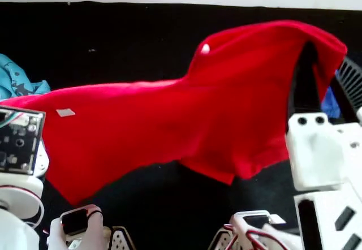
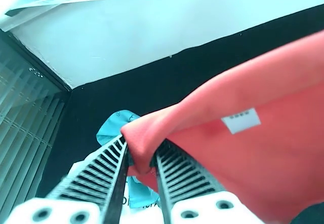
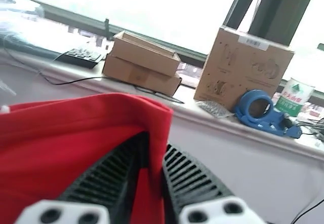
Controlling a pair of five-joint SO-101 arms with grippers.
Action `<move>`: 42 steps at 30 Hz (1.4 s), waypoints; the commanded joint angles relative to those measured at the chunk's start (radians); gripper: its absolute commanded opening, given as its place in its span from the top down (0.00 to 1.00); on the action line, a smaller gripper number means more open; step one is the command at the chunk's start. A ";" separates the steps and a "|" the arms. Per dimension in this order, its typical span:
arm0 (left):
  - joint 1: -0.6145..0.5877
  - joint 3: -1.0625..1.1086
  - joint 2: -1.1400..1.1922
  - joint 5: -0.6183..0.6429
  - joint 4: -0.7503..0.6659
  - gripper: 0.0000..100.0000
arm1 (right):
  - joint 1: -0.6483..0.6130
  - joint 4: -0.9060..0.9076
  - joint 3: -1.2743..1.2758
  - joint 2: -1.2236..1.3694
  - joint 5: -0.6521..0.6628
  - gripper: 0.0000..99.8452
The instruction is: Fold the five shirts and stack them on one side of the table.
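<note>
Both grippers have cloth. The left gripper (image 2: 142, 150) is clamped on a bunched corner of the red shirt (image 1: 169, 125), with the fabric pinched between its ribbed fingers. The right gripper (image 3: 156, 150) has its own fold of the same shirt nipped tight, so the shirt hangs spread between the two, draping below them over the black table (image 1: 113, 41). Just beyond the left gripper lies a crumpled blue shirt (image 2: 114, 125).

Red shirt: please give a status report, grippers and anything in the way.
Left gripper shut on red shirt. Right gripper shut on it too, higher. Shirt spread above table. Blue shirt near left gripper.
</note>
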 commanded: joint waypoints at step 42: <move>0.044 -0.214 0.929 -0.041 -0.393 0.99 | -0.010 -0.938 0.687 0.486 0.097 0.99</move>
